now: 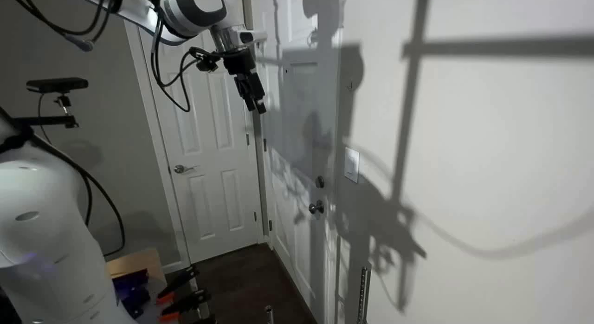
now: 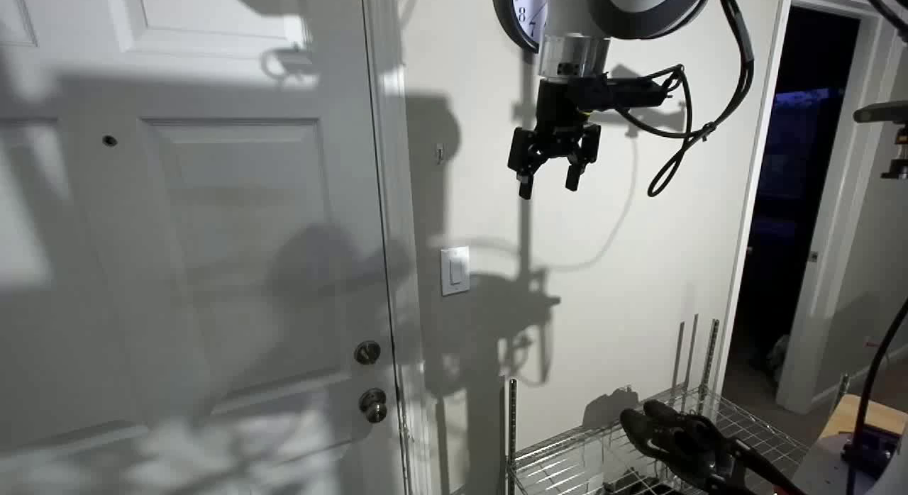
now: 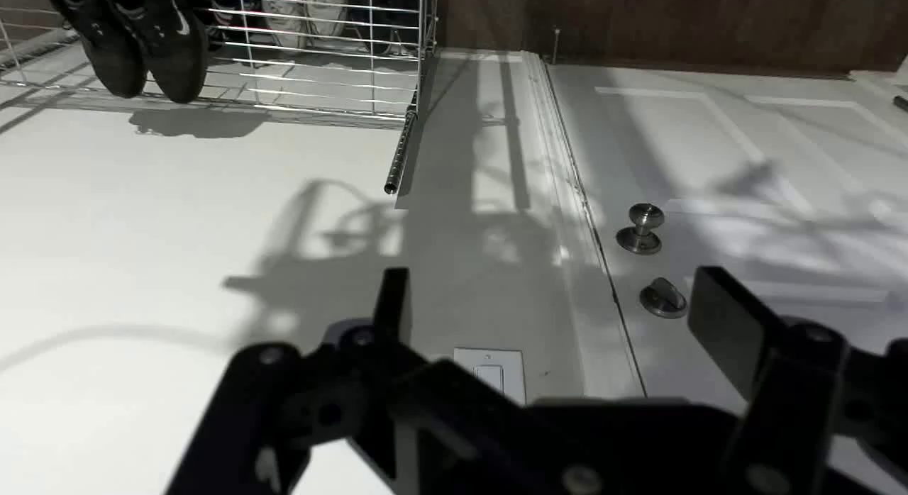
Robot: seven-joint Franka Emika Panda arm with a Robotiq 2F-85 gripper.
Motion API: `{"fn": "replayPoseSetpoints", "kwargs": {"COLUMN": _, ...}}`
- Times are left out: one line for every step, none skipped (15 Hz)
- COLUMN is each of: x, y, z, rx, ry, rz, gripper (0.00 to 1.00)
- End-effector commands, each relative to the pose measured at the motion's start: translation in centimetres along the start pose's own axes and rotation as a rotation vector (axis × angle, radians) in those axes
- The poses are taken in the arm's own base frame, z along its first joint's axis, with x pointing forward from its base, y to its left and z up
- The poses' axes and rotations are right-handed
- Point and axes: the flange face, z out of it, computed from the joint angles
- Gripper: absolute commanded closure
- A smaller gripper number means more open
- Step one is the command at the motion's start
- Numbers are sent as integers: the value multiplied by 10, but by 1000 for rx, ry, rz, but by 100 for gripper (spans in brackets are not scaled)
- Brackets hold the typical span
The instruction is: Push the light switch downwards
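The light switch is a small white rectangular plate on the white wall beside the door frame. It shows in both exterior views [image 1: 351, 165] [image 2: 455, 271]. In the wrist view the light switch [image 3: 507, 367] is partly hidden behind the dark gripper body. My black gripper [image 2: 548, 190] is open and empty, its fingers pointing down, higher than the switch and apart from it. It also shows in an exterior view [image 1: 256, 109] against the white doors. In the wrist view the open fingers [image 3: 553, 282] stand wide apart with nothing between them.
The white door has a round knob [image 2: 372, 405] and a deadbolt [image 2: 367, 352] beside the switch. A wire shelf [image 2: 567, 466] with black shoes [image 2: 681, 438] stands below along the wall. A clock [image 2: 528, 13] hangs behind the arm. A small hook [image 2: 439, 153] is above the switch.
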Motion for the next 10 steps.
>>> {"fn": "replayPoseSetpoints", "kwargs": {"x": 0, "y": 0, "z": 0, "rx": 0, "ry": -1, "rz": 0, "gripper": 0}}
{"fn": "replayPoseSetpoints", "kwargs": {"x": 0, "y": 0, "z": 0, "rx": 0, "ry": -1, "rz": 0, "gripper": 0}}
{"fn": "replayPoseSetpoints", "kwargs": {"x": 0, "y": 0, "z": 0, "rx": 0, "ry": -1, "rz": 0, "gripper": 0}}
{"fn": "replayPoseSetpoints", "kwargs": {"x": 0, "y": 0, "z": 0, "rx": 0, "ry": -1, "rz": 0, "gripper": 0}}
{"fn": "replayPoseSetpoints", "kwargs": {"x": 0, "y": 0, "z": 0, "rx": 0, "ry": -1, "rz": 0, "gripper": 0}}
{"fn": "replayPoseSetpoints", "kwargs": {"x": 0, "y": 0, "z": 0, "rx": 0, "ry": -1, "rz": 0, "gripper": 0}}
{"fn": "replayPoseSetpoints", "kwargs": {"x": 0, "y": -1, "z": -1, "rx": 13, "ry": -1, "rz": 2, "gripper": 0}}
{"fn": "replayPoseSetpoints", "kwargs": {"x": 0, "y": -2, "z": 0, "rx": 17, "ry": 1, "rz": -1, "gripper": 0}}
{"fn": "replayPoseSetpoints", "kwargs": {"x": 0, "y": -3, "z": 1, "rx": 21, "ry": 0, "rz": -6, "gripper": 0}}
{"fn": "replayPoseSetpoints", "kwargs": {"x": 1, "y": -4, "z": 5, "rx": 23, "ry": -4, "rz": -11, "gripper": 0}}
